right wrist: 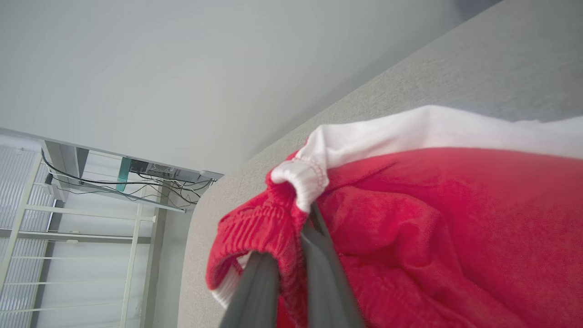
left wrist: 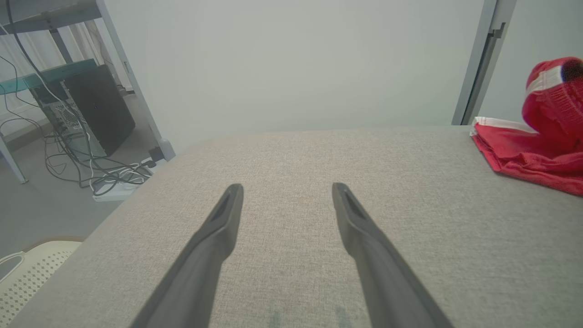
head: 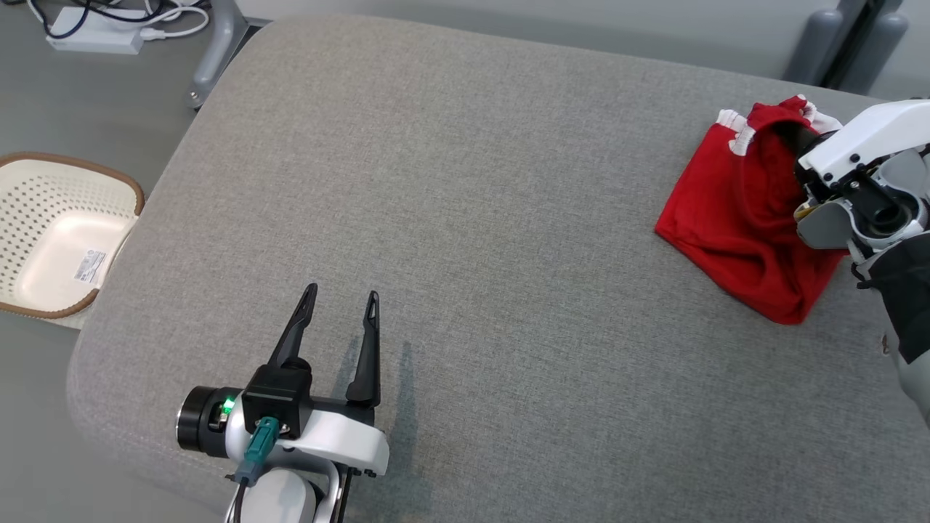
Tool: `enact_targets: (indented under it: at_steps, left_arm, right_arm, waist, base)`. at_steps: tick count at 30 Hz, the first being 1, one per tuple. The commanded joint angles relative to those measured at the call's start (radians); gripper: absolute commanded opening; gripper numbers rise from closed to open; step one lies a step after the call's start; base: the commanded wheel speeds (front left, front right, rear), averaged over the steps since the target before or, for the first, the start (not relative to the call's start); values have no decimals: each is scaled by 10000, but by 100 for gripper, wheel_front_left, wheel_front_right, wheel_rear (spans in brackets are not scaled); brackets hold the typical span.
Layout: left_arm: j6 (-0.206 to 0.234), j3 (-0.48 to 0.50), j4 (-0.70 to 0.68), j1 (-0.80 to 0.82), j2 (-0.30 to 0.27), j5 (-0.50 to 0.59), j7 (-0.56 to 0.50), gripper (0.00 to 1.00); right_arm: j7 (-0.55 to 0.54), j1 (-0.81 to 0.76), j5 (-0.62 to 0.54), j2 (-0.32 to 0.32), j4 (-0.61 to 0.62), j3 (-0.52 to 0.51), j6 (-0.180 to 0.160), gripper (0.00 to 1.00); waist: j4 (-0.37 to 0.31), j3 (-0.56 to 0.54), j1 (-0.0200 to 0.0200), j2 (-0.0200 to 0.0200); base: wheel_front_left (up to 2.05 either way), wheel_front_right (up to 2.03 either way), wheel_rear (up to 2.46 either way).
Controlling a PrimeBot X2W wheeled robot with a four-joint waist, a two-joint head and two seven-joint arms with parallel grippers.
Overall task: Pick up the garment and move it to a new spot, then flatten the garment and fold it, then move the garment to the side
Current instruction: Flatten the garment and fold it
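The crumpled red garment [head: 734, 211], trimmed in white, lies at the upper right of the grey counter [head: 465, 218]. The right claw [right wrist: 296, 246] pinches its ribbed red hem. The left claw [head: 342, 290] stands spread wide at the lower left.

— Where's the garment [head: 734, 218]?
— On the padded top [head: 472, 218], far right, near its back edge. The right gripper [right wrist: 306, 232] is at its right side, with its fingers apparently tucked into a raised fold.
— And to the left?
— The left gripper [head: 343, 290] hangs over the near-left part. The basket [head: 58, 240] sits on the floor beside the top's left edge, and a power strip [head: 94, 36] lies behind it.
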State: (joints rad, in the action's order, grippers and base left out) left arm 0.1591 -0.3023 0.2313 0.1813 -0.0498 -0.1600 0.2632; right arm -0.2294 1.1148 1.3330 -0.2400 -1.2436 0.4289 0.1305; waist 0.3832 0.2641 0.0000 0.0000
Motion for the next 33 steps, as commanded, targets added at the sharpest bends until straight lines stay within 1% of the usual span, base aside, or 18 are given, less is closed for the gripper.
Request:
enact_targets:
  at_steps: [1, 6, 7, 8, 15, 17, 22, 25, 28, 30, 33]
  left_arm:
    - [40, -27, -8, 172, -25, -69, 13, 100]
    - [107, -240, 54, 359, -28, -228, 13, 100]
    - [112, -275, 66, 396, -28, -257, 13, 100]
    - [135, -307, 87, 418, -27, -270, 13, 100]
    - [178, -471, 215, 509, -27, -342, 13, 100]
    - [321, -360, -17, 551, -33, -218, 13, 100]
    - [366, -242, -174, 275, -30, -140, 13, 100]
    - [314, -231, -144, 227, -31, -129, 13, 100]
    - [240, -256, -100, 175, -23, -119, 13, 100]
    - [202, -289, -37, 142, -34, -121, 13, 100]
    - [141, -306, 36, 120, -31, -130, 13, 100]
  right_arm:
    - [86, 46, -38, 43, -97, 22, 4, 0]
    - [324, -147, -138, 223, -356, 2, 4, 0]
    - [444, -165, -138, 228, -394, -36, 4, 38]
    - [535, -186, -131, 254, -420, -64, 4, 100]
    - [787, 144, 119, 738, -388, -287, 4, 100]
    - [959, 222, 146, 866, -373, -358, 4, 100]
    - [1384, 143, 64, 974, -461, -475, 4, 100]
    - [1421, -111, -191, 859, -481, -319, 4, 100]
    - [1489, -473, -1106, 312, -478, 184, 5, 100]
    - [1264, -648, -1792, 50, -451, 432, 5, 100]
    - [829, -578, -3128, -275, -443, 901, 5, 100]
  waist:
    - [109, 114, 0, 0]
    - [285, 297, 0, 0]
    - [309, 332, 0, 0]
    - [329, 352, 0, 0]
    - [285, 332, 0, 0]
    - [231, 249, 0, 0]
    - [97, -11, 0, 0]
    - [40, -111, 0, 0]
    - [-6, -242, 0, 0]
    - [1, -338, 0, 0]
    - [-1, -457, 0, 0]
  base:
    - [0, 0, 0]
    - [0, 0, 0]
    - [0, 0, 0]
    - [0, 0, 0]
    - [0, 0, 0]
    - [0, 0, 0]
    - [0, 0, 0]
    - [0, 0, 0]
    - [0, 0, 0]
    - [0, 0, 0]
    - [0, 0, 0]
